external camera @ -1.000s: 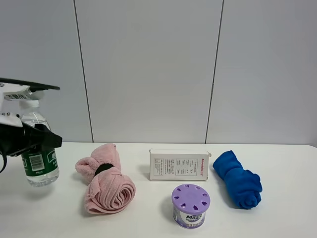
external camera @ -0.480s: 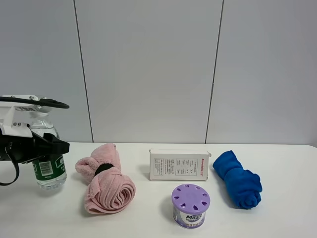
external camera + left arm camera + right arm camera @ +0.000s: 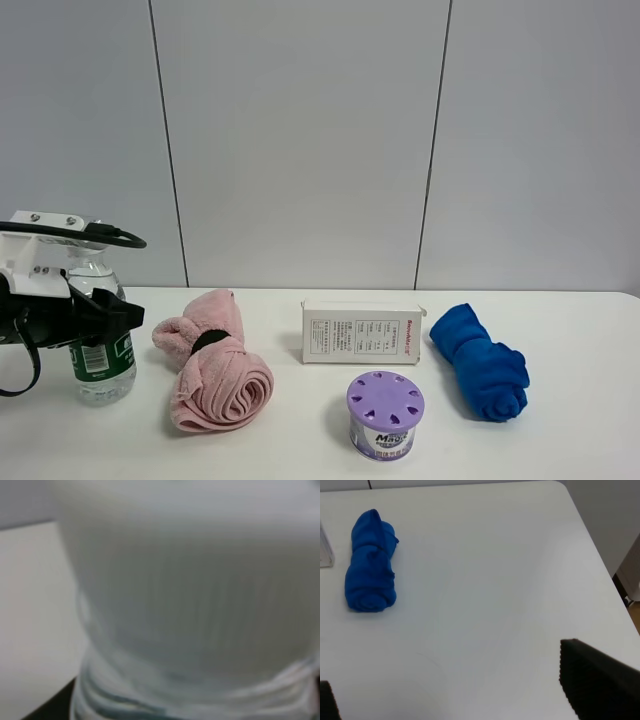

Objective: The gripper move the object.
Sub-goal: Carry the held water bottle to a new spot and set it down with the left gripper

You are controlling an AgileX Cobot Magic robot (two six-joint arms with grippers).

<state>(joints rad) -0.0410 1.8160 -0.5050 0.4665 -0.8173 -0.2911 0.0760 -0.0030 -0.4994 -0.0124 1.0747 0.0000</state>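
Note:
A small clear water bottle (image 3: pixel 102 358) with a dark green label stands upright at the far left of the table in the exterior high view. My left gripper (image 3: pixel 78 312), a black claw under a white block, is shut around the bottle's upper body. The bottle's base is at or just above the table top. The left wrist view shows only a blurred close-up of the bottle's white cap and neck (image 3: pixel 190 605). My right gripper (image 3: pixel 445 680) is open and empty over bare table. It is out of the exterior high view.
A rolled pink towel (image 3: pixel 212 362) lies just right of the bottle. A white box (image 3: pixel 362 332) stands mid-table, with a purple-lidded can (image 3: pixel 385 412) in front of it. A rolled blue towel (image 3: pixel 480 362) lies right, also in the right wrist view (image 3: pixel 370 570).
My left gripper has carried the bottle to the right, towards the pink towel, and then lowered it. The other things have not moved.

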